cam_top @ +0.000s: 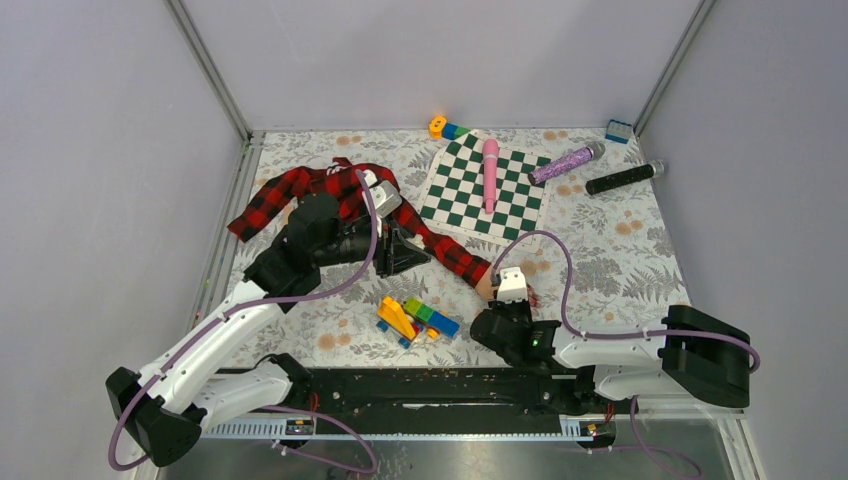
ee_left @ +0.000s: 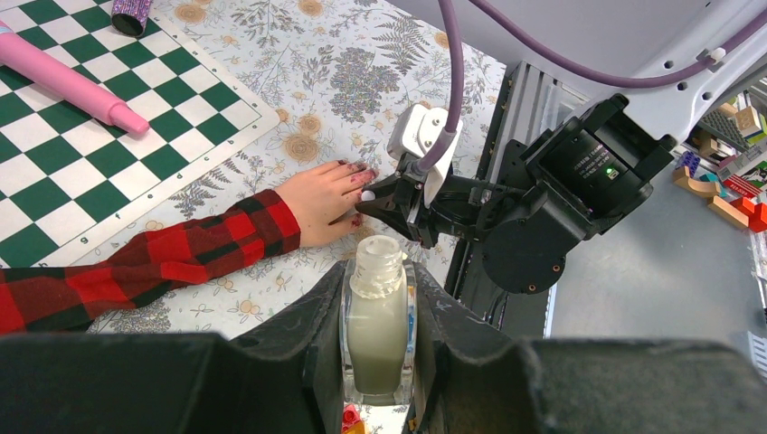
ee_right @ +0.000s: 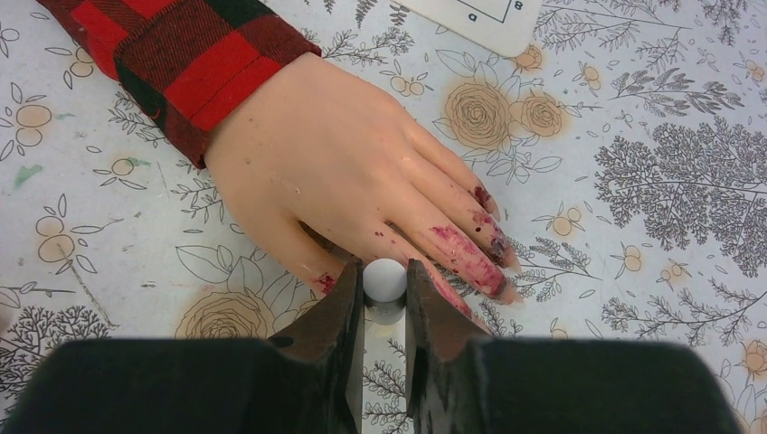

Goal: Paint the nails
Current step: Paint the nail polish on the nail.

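Note:
The pale pink mannequin hand [ee_right: 335, 163] lies flat on the floral cloth, in a red-black plaid sleeve [cam_top: 330, 195]. Its nails [ee_right: 482, 196] are dark red, and red polish is smeared along the fingers. My right gripper [ee_right: 385, 271] is shut on a small white-topped brush cap [ee_right: 385, 280], right at the hand between thumb and fingers; it also shows in the top view [cam_top: 510, 290]. My left gripper [ee_left: 378, 271] is shut on an uncapped pale polish bottle [ee_left: 378, 321] and holds it upright to the left of the hand, above the sleeve [cam_top: 405, 250].
A green-white checkered mat [cam_top: 500, 205] with a pink stick [cam_top: 490, 172] lies at the back. A purple glitter microphone [cam_top: 566, 162] and a black one [cam_top: 625, 178] lie at the back right. Toy bricks [cam_top: 412, 318] are piled near the front middle.

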Action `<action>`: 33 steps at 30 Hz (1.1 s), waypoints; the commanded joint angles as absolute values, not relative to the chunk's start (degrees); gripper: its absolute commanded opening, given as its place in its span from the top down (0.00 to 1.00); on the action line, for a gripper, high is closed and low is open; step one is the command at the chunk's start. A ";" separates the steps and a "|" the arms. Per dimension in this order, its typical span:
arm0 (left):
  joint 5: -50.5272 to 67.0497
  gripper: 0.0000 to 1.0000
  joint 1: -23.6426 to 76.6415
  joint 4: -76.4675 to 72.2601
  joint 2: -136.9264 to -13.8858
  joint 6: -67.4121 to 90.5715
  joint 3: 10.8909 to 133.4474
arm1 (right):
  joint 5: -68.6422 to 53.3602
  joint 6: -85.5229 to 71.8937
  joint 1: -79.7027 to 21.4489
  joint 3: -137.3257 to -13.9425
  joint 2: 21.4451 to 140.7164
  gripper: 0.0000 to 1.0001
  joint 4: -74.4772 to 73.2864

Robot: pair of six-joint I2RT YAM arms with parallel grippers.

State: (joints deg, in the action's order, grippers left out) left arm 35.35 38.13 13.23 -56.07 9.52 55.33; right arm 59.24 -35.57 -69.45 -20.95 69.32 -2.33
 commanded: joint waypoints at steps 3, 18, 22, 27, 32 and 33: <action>35.56 1.00 38.20 10.20 -55.56 9.38 55.50 | 62.64 -38.11 -70.07 -23.09 69.87 1.00 -4.73; 35.31 1.00 38.20 10.28 -55.37 9.31 55.55 | 64.35 -40.85 -70.38 -24.09 70.71 1.00 -7.80; 35.30 1.00 38.23 10.35 -55.37 9.32 55.54 | 64.82 -41.72 -70.31 -24.29 70.92 1.00 -8.61; 35.24 1.00 38.18 10.36 -55.24 9.21 55.54 | 65.46 -43.25 -70.31 -24.84 71.20 1.00 -10.24; 35.09 1.00 38.18 10.37 -54.96 9.22 55.52 | 65.69 -43.54 -70.40 -24.64 71.00 1.00 -10.30; 35.04 1.00 38.18 10.36 -54.96 9.22 55.54 | 65.66 -43.57 -70.41 -24.67 70.95 1.00 -10.32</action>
